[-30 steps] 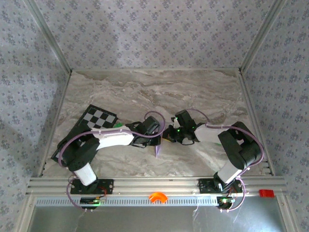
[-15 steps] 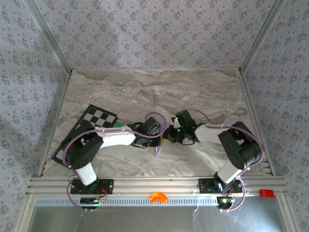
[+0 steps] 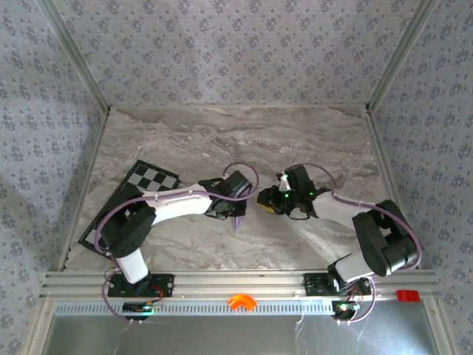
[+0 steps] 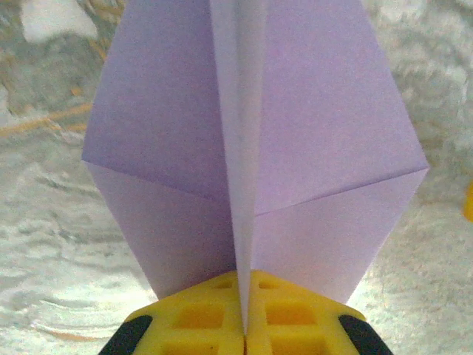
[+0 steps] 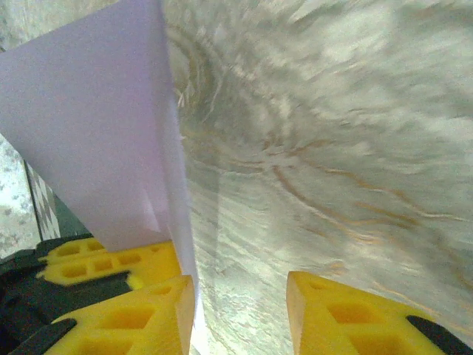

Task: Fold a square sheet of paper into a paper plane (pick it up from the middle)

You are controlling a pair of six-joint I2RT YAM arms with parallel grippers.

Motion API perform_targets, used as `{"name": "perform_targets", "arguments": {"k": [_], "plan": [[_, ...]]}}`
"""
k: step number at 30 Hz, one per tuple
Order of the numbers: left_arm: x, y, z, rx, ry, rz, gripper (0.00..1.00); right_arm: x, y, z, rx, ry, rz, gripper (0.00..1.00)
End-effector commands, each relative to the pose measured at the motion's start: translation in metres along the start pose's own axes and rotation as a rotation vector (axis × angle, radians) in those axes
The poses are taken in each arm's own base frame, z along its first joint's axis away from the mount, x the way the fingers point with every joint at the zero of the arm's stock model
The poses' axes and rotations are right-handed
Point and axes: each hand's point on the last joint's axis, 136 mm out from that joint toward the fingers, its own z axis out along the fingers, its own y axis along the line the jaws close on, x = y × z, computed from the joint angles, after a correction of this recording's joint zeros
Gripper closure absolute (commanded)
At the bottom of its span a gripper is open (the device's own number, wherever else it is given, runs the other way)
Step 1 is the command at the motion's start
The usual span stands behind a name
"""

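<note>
Left gripper (image 4: 244,329) pinched shut on paper plane (image 4: 310,140) centre fold. Right gripper (image 5: 238,296) jaws apart, empty, plane just beside 1 finger.

Lab enclosure; aluminium frame (image 3: 222,281), patterned walls (image 3: 222,52)

- white-shelled left arm (image 3: 177,207) and matching right arm (image 3: 336,212), both with black joint housings
- thin lilac cable (image 3: 247,172) looped along each arm, base to wrist
- black base plates (image 3: 140,285), small boards with green lights just below them
- green LED (image 3: 284,198) lit on the right wrist
- left claw (image 4: 244,285) and right claw (image 5: 240,296): yellow plastic fingers with square grid pockets, on black carriers
</note>
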Motion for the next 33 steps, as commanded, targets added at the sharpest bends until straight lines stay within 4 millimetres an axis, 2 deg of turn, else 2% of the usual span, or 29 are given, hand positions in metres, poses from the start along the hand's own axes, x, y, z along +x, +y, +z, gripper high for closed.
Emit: {"name": "perform_targets", "arguments": {"k": [1,9,21,33], "plan": [[0.007,0.02,0.002,-0.136,0.042,0.014,0.92,0.011,-0.031,-0.014,0.08,0.014,0.035,0.6],[0.01,0.025,0.011,-0.167,0.075,0.014,0.92,0.015,-0.044,-0.032,0.09,-0.015,0.058,0.58],[0.014,0.023,0.016,-0.15,0.097,0.013,0.89,0.016,-0.047,-0.03,0.079,-0.024,0.073,0.58],[0.021,0.033,0.023,-0.197,0.113,0.009,0.81,0.016,-0.046,-0.03,0.075,-0.023,0.077,0.57]]}}
